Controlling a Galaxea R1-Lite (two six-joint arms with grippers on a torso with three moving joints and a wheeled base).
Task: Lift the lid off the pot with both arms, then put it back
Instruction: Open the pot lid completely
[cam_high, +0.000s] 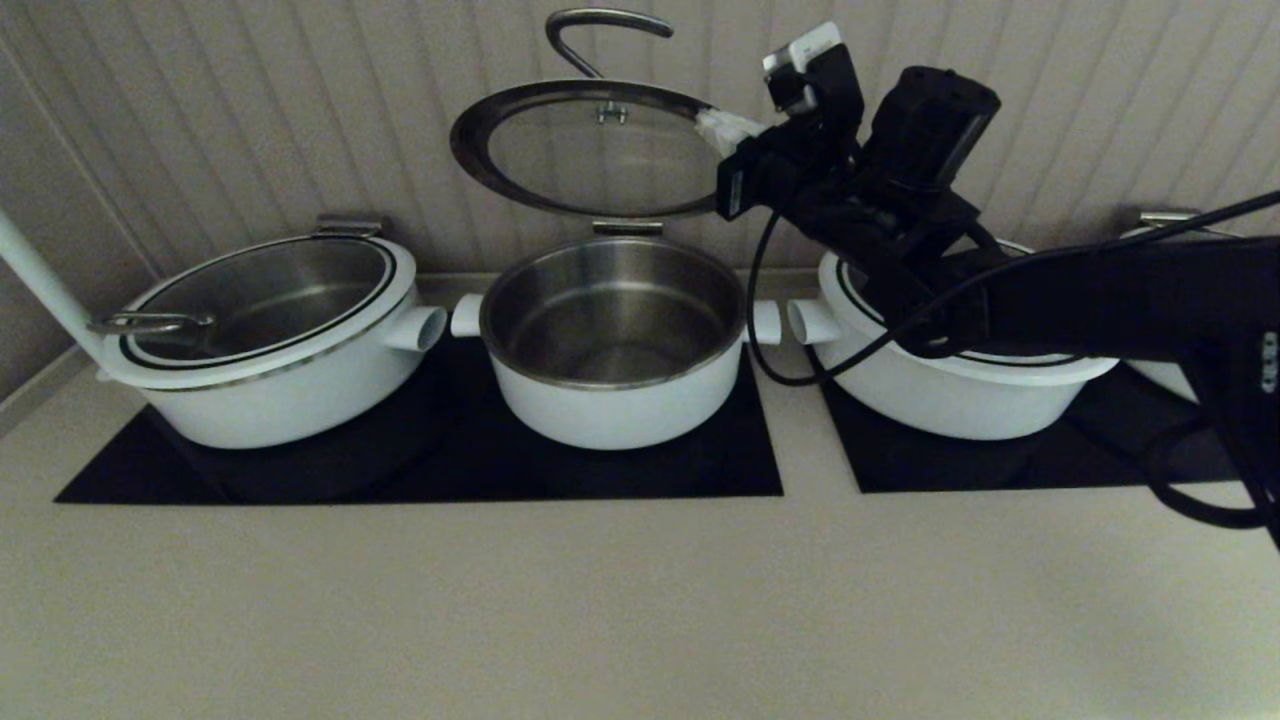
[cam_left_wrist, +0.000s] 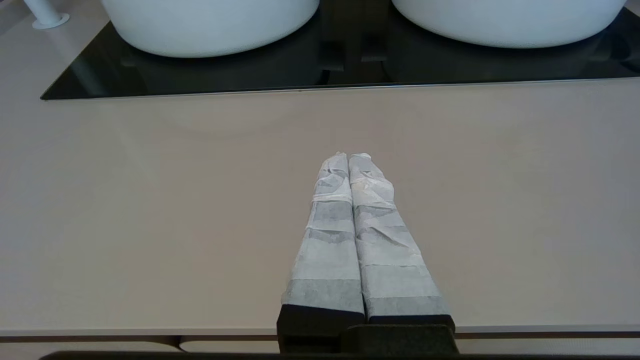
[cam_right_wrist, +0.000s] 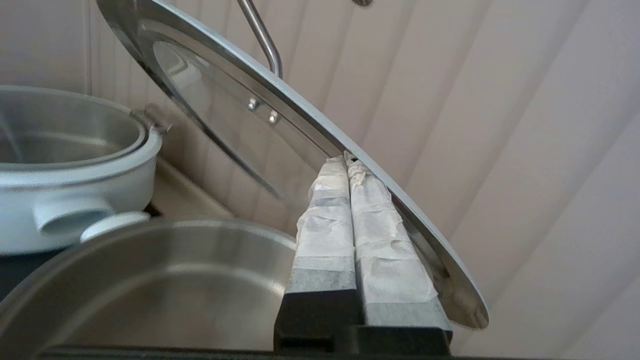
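Head view shows the round glass lid with a dark rim and a curved steel bar handle (cam_high: 590, 150) standing open above the round white pot with a steel inside and two short stub handles (cam_high: 612, 345). The lid is tilted up toward the ribbed wall behind the pot, and a small steel bracket at the pot's back rim sits just under the lid's lower edge; I cannot tell if it is a hinge. The pot itself is uncovered and looks empty.

The right gripper (cam_high: 728, 128) is at the lid's edge, on the right side of the pot and above its rim. In the right wrist view its white-wrapped fingers (cam_right_wrist: 350, 220) lie pressed together with the lid's rim against them; they seem pinched on the rim, though the contact itself is partly hidden.

The left gripper (cam_left_wrist: 348, 159) is well apart from the pot, low over the beige counter in front of the black cooktop, its two padded fingers closed on nothing.

So the right arm is clearly the nearer one. In my judgement, the lid has to swing down and forward from the wall onto the pot's rim, the pot lying below the gripper and to its left.

A wider white pot with its own glass lid (cam_high: 265, 330) stands to the left of the pot, and another white pot (cam_high: 960, 385) to the right, under the right arm.
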